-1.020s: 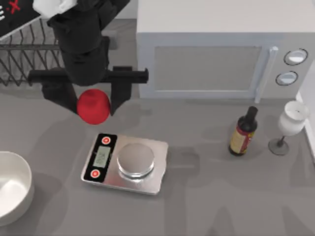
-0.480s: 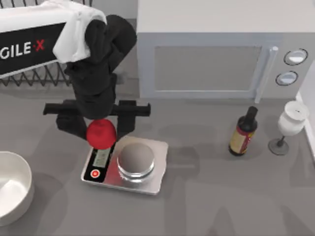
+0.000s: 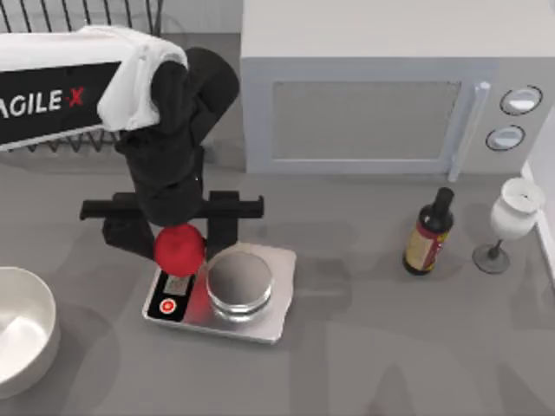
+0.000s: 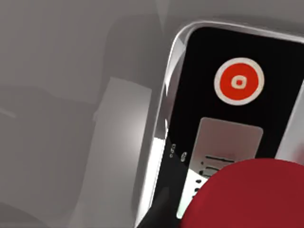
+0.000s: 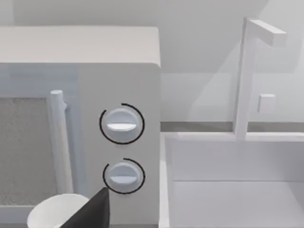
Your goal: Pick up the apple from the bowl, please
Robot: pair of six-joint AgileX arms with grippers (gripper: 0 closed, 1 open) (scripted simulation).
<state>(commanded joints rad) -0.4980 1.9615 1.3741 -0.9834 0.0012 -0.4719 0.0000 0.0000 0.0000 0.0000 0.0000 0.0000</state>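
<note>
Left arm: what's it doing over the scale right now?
The left gripper holds the apple above the scale, over its black button panel and beside the round steel plate. The bowl sits at the table's left edge with no apple in it, so the pick looks done. The right arm is parked away from the microwave.

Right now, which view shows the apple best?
The top view: the whole apple shows between the left gripper fingers, above the scale display. The left wrist view catches just a red curve of it over the scale. The right wrist view faces the microwave.
</note>
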